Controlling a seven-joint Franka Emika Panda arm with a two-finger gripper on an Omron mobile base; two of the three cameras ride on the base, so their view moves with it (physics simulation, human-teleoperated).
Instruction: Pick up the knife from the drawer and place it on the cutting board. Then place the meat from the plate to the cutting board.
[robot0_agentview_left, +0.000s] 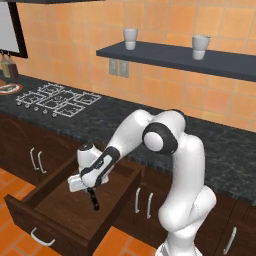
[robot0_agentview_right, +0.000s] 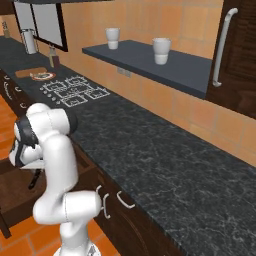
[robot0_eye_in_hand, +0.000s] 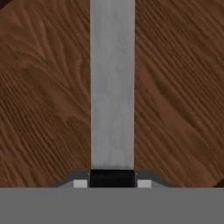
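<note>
Hand view looks straight down on the slim knife (robot0_eye_in_hand: 112, 87), its silver-grey blade running up the frame over the lighter brown wooden floor of the drawer (robot0_eye_in_hand: 43, 87), with the black handle at the bottom, pinched between the two small fingertips (robot0_eye_in_hand: 80, 183) of the two-finger gripper (robot0_eye_in_hand: 112, 181). The jaws are closed on that handle.

From the left base view, the wide, shallow dark brown drawer (robot0_agentview_left: 30, 220) with its curved silver handle stands pulled out below the black marbled counter (robot0_agentview_left: 220, 150), and the white arm bends down into it; the gripper (robot0_agentview_left: 91, 189) sits low inside the drawer with the dark knife (robot0_agentview_left: 94, 199) hanging just beneath it.

Far to the left on the counter, beyond the hob (robot0_agentview_left: 57, 99), lies the small round plate (robot0_agentview_left: 9, 89) with a red-brown rim. In the right base view the plate (robot0_agentview_right: 42, 76) rests beside the small brown wooden cutting board (robot0_agentview_right: 27, 71); the meat is too small to make out.
</note>
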